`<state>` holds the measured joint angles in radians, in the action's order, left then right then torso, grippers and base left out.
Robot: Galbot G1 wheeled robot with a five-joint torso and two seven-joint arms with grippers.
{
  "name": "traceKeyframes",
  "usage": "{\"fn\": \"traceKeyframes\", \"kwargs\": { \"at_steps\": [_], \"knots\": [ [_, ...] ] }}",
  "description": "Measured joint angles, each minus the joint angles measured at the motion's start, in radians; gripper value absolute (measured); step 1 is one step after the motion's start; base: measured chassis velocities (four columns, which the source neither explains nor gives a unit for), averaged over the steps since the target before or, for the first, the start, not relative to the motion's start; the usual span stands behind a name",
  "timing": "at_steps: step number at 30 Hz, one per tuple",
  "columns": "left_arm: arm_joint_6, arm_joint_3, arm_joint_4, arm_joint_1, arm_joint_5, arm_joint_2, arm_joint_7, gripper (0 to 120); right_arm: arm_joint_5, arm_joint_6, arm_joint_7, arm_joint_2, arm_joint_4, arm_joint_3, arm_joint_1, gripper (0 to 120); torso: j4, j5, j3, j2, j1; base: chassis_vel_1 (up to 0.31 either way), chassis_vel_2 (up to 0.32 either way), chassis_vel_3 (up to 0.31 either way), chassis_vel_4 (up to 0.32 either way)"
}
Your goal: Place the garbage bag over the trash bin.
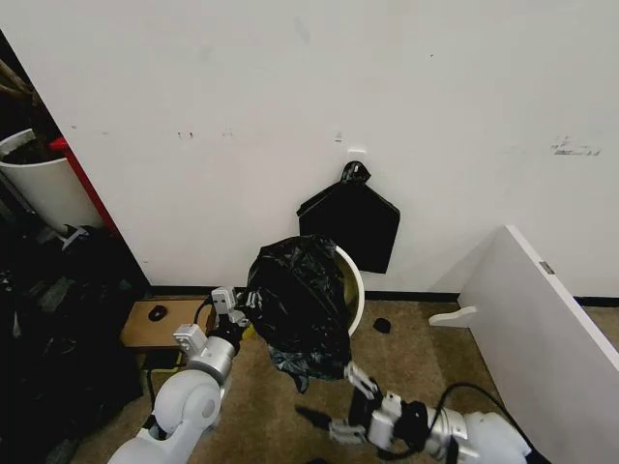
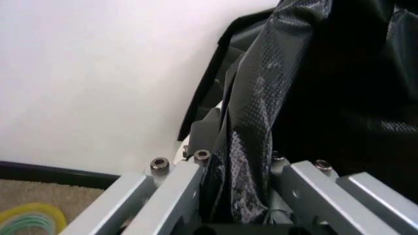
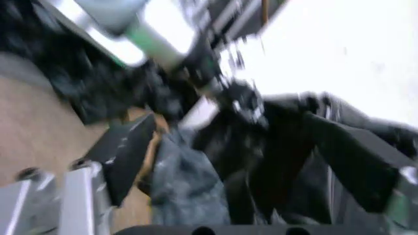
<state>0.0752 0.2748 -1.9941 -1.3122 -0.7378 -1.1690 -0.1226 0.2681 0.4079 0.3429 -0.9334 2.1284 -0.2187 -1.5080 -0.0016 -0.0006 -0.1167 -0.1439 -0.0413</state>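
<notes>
Two claws at work around the trash bin [image 1: 355,287], standing on the floor against the wall, tilted toward the robot. Garbage bag [image 1: 298,302] draped over the near side of the bin, covering most of it, with a loose tail hanging below. Left claw [image 1: 229,312] at the bag's left edge, clamped on a fold of the black film; seen up close in the left wrist view as a pinched strip running between both fingers [image 2: 179,188]. Right claw [image 1: 339,401] low and in front, just under the hanging tail, spread apart and gripping nothing.

For a clean job, probably: keep the left pinch firm without tugging, since thin film like this likely tears or slips. Bring the right claw onto the opposite edge of the mouth, then spread both edges wide before drawing them down past the rim. Pull evenly, or the light bin may tip or slide along the wall. Steer clear of the flat black bundle [image 1: 352,223] hanging on the wall just behind.

Hard to tell:
- whether the bag's mouth sits around the rim at all or merely lies over it; far side of the rim hidden by the film
- bin's base, out of sight behind the bag
- right wrist view smeared, so no firm read there of how near the fingers stand to the film
</notes>
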Motion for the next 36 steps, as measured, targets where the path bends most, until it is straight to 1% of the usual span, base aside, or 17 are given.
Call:
{"fn": "traceKeyframes", "kwargs": {
  "at_steps": [1, 2, 3, 5, 8, 10, 12, 15, 17, 18, 25, 26, 28, 31, 32, 33, 36],
  "knots": [
    [0.0, -0.001, 0.0, 0.0, 0.002, -0.001, -0.001, 0, 0.011, -0.062, -0.019, 0.007, 0.019, 0.017, 0.004, 90, 0.0, -0.0002, 0.0, 0.0, 0.0, 0.0, 0.0, 0.0, 0.0],
    [0.0, -0.001, 0.0, 0.0, 0.002, -0.001, -0.001, 0, 0.011, -0.062, -0.019, 0.007, 0.019, 0.017, 0.004, 90, 0.0, -0.0002, 0.0, 0.0, 0.0, 0.0, 0.0, 0.0, 0.0],
    [0.0, -0.001, 0.0, 0.0, 0.003, -0.002, -0.002, 0, 0.014, -0.116, -0.026, 0.01, 0.038, 0.035, 0.011, 95, 0.0001, 0.0001, 0.0, 0.0, 0.0, 0.0, 0.0, 0.0, 0.0],
    [0.0, -0.002, 0.0, 0.0, 0.005, -0.003, -0.003, 0, 0.018, -0.192, -0.007, 0.013, 0.069, 0.055, 0.022, 99, 0.0004, 0.0001, 0.0, 0.0, 0.0, 0.0, 0.0, 0.0, 0.0],
    [0.0, -0.002, 0.002, -0.001, 0.007, -0.001, -0.005, 0, 0.031, -0.271, 0.047, 0.014, 0.092, 0.071, 0.03, 100, 0.0002, 0.0001, 0.0, 0.0, 0.0, 0.0, 0.0, 0.0, 0.0],
    [0.0, -0.002, 0.002, -0.001, 0.008, -0.001, -0.006, 0, 0.036, -0.287, 0.057, 0.014, 0.093, 0.074, 0.033, 98, 0.0002, 0.0001, 0.0, 0.0, 0.0, 0.0, 0.0, 0.0, 0.0],
    [0.0, -0.003, 0.003, -0.001, 0.008, 0.0, -0.008, 0, 0.046, -0.31, 0.075, 0.014, 0.088, 0.077, 0.038, 90, 0.0002, 0.0001, 0.0, 0.0, 0.0, 0.0, 0.0, 0.0, 0.0],
    [0.0, -0.004, 0.004, -0.001, 0.009, 0.003, -0.009, 0, 0.047, -0.312, 0.087, 0.011, 0.079, 0.079, 0.04, 80, 0.0001, 0.0001, 0.0, 0.0, 0.0, 0.0, 0.0, 0.0, 0.0],
    [0.0, -0.004, 0.006, -0.001, 0.009, 0.005, -0.011, 0, 0.041, -0.319, 0.087, 0.008, 0.075, 0.086, 0.042, 70, 0.0001, 0.0001, 0.0, 0.0, 0.0, 0.0, 0.0, 0.0, 0.0],
    [0.0, -0.004, 0.006, -0.001, 0.009, 0.005, -0.011, 0, 0.041, -0.319, 0.087, 0.008, 0.075, 0.086, 0.042, 70, 0.0001, 0.0001, 0.0, 0.0, 0.0, 0.0, 0.0, 0.0, 0.0],
    [0.003, -0.006, 0.003, -0.004, 0.012, 0.007, -0.013, 0, 0.071, -0.356, 0.074, 0.0, 0.04, 0.092, 0.066, 39, 0.0002, 0.0002, 0.0, 0.0, 0.0, 0.0, 0.0, 0.0, 0.0],
    [0.003, -0.006, 0.003, -0.004, 0.012, 0.007, -0.013, 0, 0.071, -0.356, 0.074, 0.0, 0.04, 0.092, 0.066, 39, 0.0002, 0.0002, 0.0, 0.0, 0.0, 0.0, 0.0, 0.0, 0.0],
    [0.003, -0.006, 0.001, -0.006, 0.012, 0.008, -0.013, 0, 0.078, -0.354, 0.078, 0.0, 0.033, 0.09, 0.068, 33, 0.0002, 0.0001, 0.0, 0.0, 0.0, 0.0, 0.0, 0.0, 0.0],
    [0.003, -0.005, 0.0, -0.006, 0.012, 0.009, -0.015, 0, 0.087, -0.328, 0.084, -0.005, 0.029, 0.09, 0.066, 22, 0.0001, 0.0001, 0.0, 0.0, 0.0, 0.0, 0.0, 0.0, 0.0],
    [0.003, -0.004, 0.0, -0.006, 0.012, 0.009, -0.017, 0, 0.088, -0.303, 0.09, -0.008, 0.027, 0.09, 0.063, 15, 0.0002, 0.0001, 0.0, 0.0, 0.0, 0.0, 0.0, 0.0, 0.0],
    [0.003, -0.004, 0.0, -0.006, 0.012, 0.009, -0.017, 0, 0.088, -0.303, 0.09, -0.008, 0.027, 0.09, 0.063, 15, 0.0002, 0.0001, 0.0, 0.0, 0.0, 0.0, 0.0, 0.0, 0.0],
    [0.006, -0.002, 0.0, 0.0, 0.008, 0.007, -0.029, 0, 0.103, -0.243, 0.115, -0.013, 0.021, 0.086, 0.056, 4, 0.0001, 0.0002, 0.0, 0.0, 0.0, 0.0, 0.0, 0.0, 0.0]
  ]
}}
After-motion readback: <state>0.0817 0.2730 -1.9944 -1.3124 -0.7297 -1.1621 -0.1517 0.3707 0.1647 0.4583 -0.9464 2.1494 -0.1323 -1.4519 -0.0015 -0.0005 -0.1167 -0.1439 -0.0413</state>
